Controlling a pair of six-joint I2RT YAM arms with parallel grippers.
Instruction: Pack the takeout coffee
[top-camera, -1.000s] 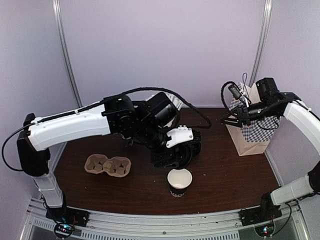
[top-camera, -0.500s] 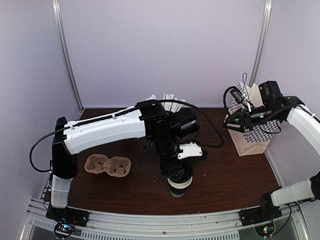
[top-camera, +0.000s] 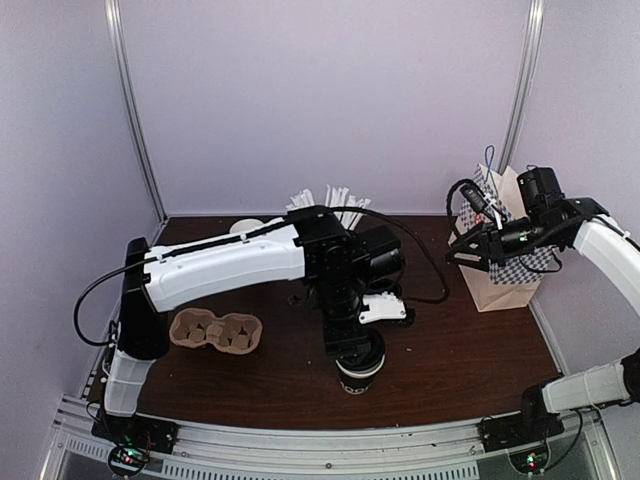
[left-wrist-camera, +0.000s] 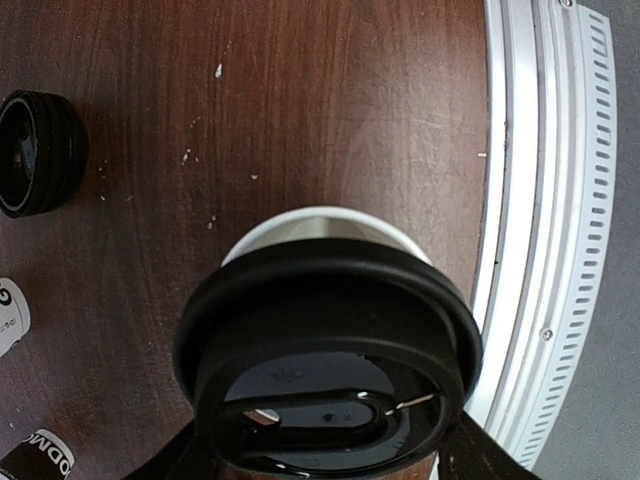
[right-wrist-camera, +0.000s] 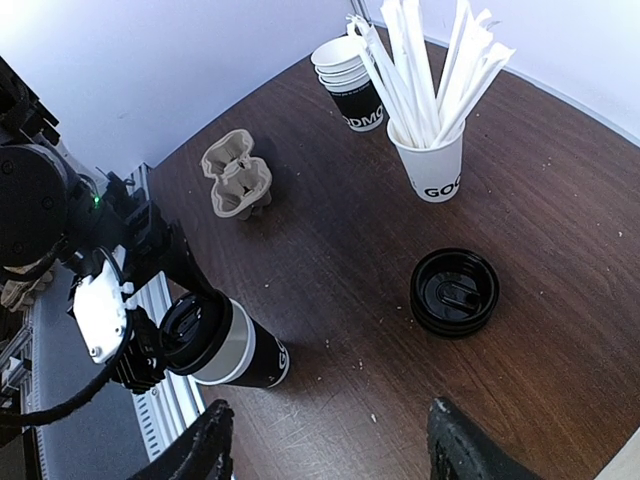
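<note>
Dark brown wooden table (top-camera: 450, 350), bordered along its near edge by a white slotted rail (left-wrist-camera: 540, 200). Standing directly on it are the takeout coffee (top-camera: 358, 383), at centre near the front edge; a pulp cup carrier (top-camera: 216, 331), to its left; a paper bag (top-camera: 505, 275), at the right side; a stack of lidless cups (right-wrist-camera: 352, 88) and a white cup of straws (right-wrist-camera: 432, 165), side by side at the back; and a stack of black lids (right-wrist-camera: 454, 291), nearer the middle. Pale specks dot the surface.

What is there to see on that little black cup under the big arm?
The small black paper cup with white lettering stands upright on the dark wooden table, near its front edge. Its white rim peeks out behind a black plastic lid, which the left arm's jaws hold on top.
</note>
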